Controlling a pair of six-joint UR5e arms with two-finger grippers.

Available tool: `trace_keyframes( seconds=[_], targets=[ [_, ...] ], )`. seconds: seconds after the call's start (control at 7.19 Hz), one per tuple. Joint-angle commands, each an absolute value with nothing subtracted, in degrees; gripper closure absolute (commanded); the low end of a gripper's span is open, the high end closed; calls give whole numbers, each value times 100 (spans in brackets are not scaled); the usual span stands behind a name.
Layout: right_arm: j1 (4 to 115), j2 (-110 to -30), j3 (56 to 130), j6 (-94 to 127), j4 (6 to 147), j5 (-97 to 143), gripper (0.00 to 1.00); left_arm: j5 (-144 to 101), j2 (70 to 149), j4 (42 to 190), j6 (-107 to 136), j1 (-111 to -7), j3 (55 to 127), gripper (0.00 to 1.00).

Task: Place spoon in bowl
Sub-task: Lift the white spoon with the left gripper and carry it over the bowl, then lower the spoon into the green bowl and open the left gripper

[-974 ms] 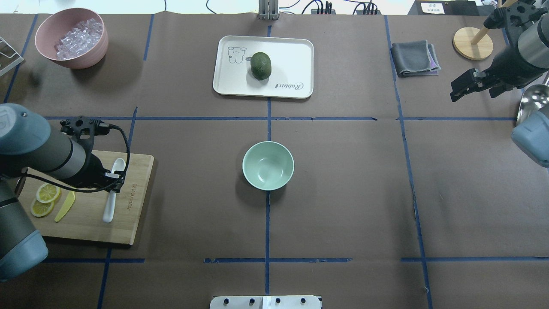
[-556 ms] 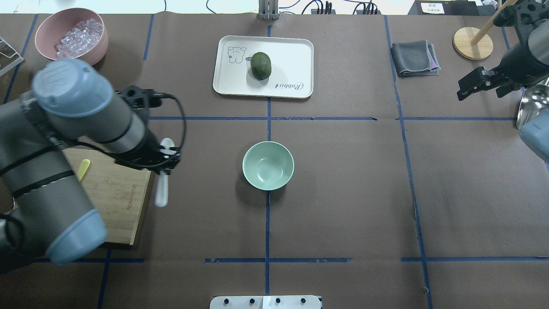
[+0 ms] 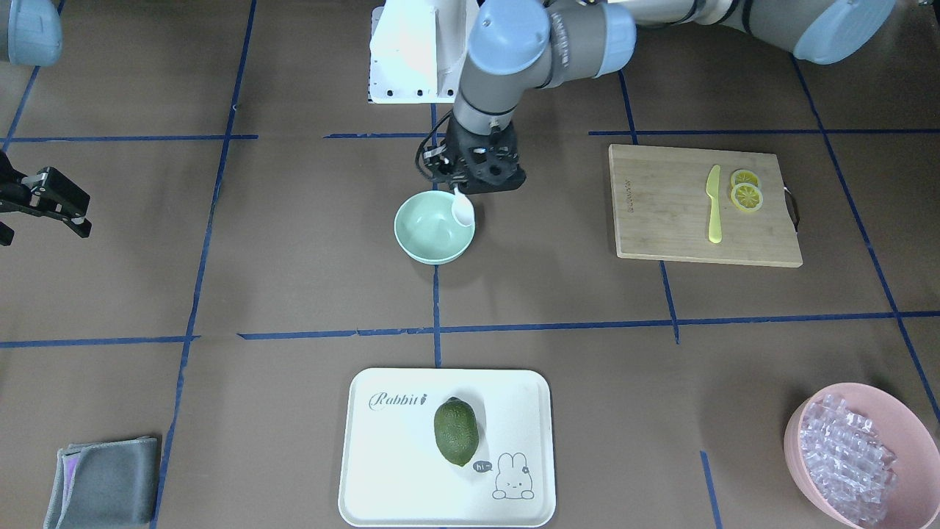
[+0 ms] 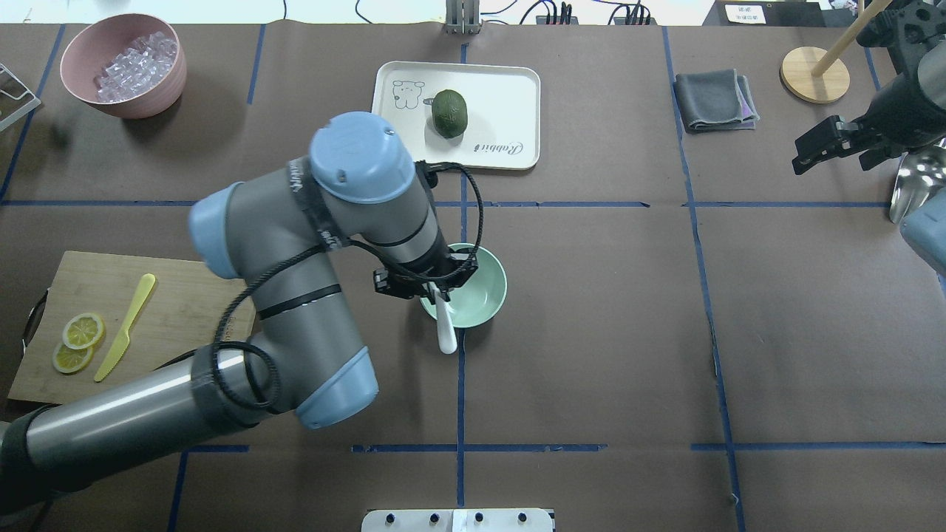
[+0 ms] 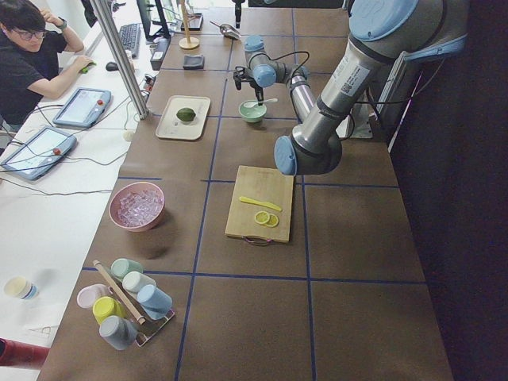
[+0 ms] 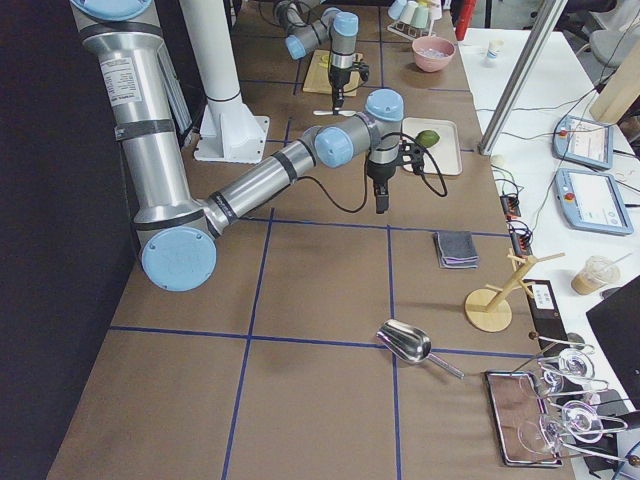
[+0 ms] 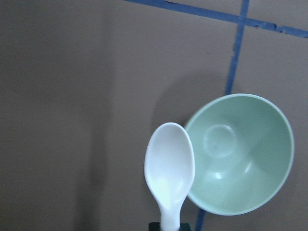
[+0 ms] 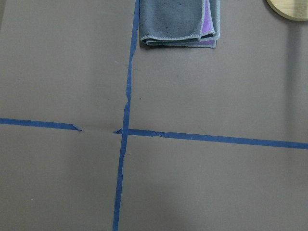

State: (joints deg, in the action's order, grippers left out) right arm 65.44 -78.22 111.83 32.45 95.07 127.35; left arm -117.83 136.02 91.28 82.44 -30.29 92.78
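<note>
The small white spoon [image 4: 446, 330] is held by my left gripper [image 4: 436, 287], which is shut on its handle. The spoon hangs over the near-left rim of the pale mint-green bowl [image 4: 480, 295] at the table's middle. In the left wrist view the scoop [image 7: 169, 167] overlaps the bowl's [image 7: 250, 154] left rim, above it. In the front-facing view the scoop [image 3: 463, 210] sits over the bowl's [image 3: 426, 231] edge below the gripper [image 3: 479, 176]. The bowl's inside is bare. My right gripper [image 4: 811, 151] is open and empty at the far right.
A wooden cutting board [image 4: 185, 318] with a yellow knife [image 4: 126, 325] and lemon slices [image 4: 77, 340] lies at left. A white tray [image 4: 502, 96] holds a green avocado [image 4: 449, 113]. A pink bowl of ice cubes [image 4: 122, 63], a grey cloth [image 4: 713, 100] and a metal scoop [image 4: 916, 185] stand around.
My left arm has carried the spoon from the cutting board to the right, up to the mint-green bowl. My right gripper has drawn back a little to the right.
</note>
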Motion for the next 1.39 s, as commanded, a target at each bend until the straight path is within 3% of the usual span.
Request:
trace_keyframes(
  seconds=[0.0,0.28,0.42,0.56,1.11,1.25],
  targets=[
    [6557,-7822,11188,3252,9501,12735,0,-11777,13737,9316,8323,-2953,8991,100],
    [6565,-7822,11188,3252,9501,12735,0,-11777,13746,9316,8323,-2953,8991,98],
    [6574,-7814,11188,3252,9501,12727,0,-11777,13781,9316,8332,-2953,8991,57],
    [6574,-7813,11188,3261,9501,12735,0,-11769,13781,9316,8297,-2953,9009,1],
    [6600,-7822,11180,3252,9501,12744,0,-11786,13737,9255,8271,-2971,9131,0],
    [6670,-7848,11171,3104,9510,12744,0,-11821,13537,9046,8140,-3153,9515,0]
  ],
)
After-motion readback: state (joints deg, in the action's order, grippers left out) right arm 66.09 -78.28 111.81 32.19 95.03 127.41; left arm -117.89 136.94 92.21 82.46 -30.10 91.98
